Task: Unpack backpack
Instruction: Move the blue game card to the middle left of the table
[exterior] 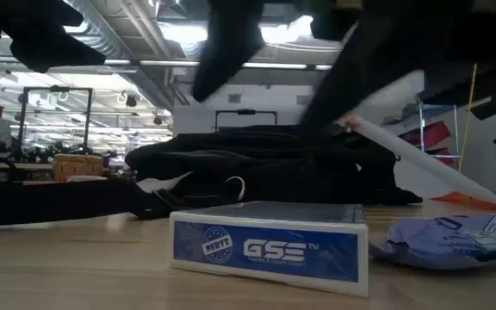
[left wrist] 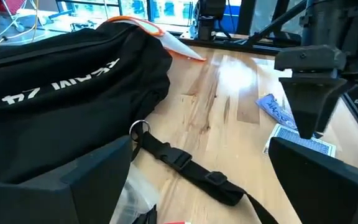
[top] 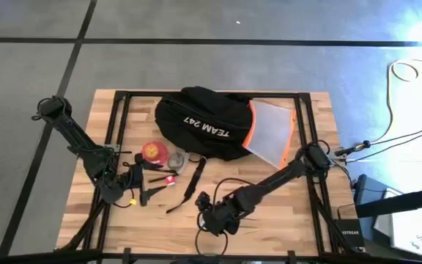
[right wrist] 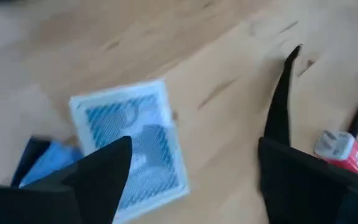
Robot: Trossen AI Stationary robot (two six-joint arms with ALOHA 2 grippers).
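Lying toward the table's (top: 321, 117) far edge, the backpack (top: 204, 121) shows white lettering overhead. Only the low view reads the blue card box (exterior: 269, 248) near the front edge. The right gripper (right wrist: 188, 171) hovers spread above it; the left gripper (left wrist: 185, 180), apparently spread, sits beside a strap (left wrist: 185, 165).

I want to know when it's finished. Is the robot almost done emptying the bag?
Partly. A red round thing and a blue card box already lie on the table outside the backpack. The right hand hangs open over the card box; the left hand waits, open. What's still inside, I can't see.
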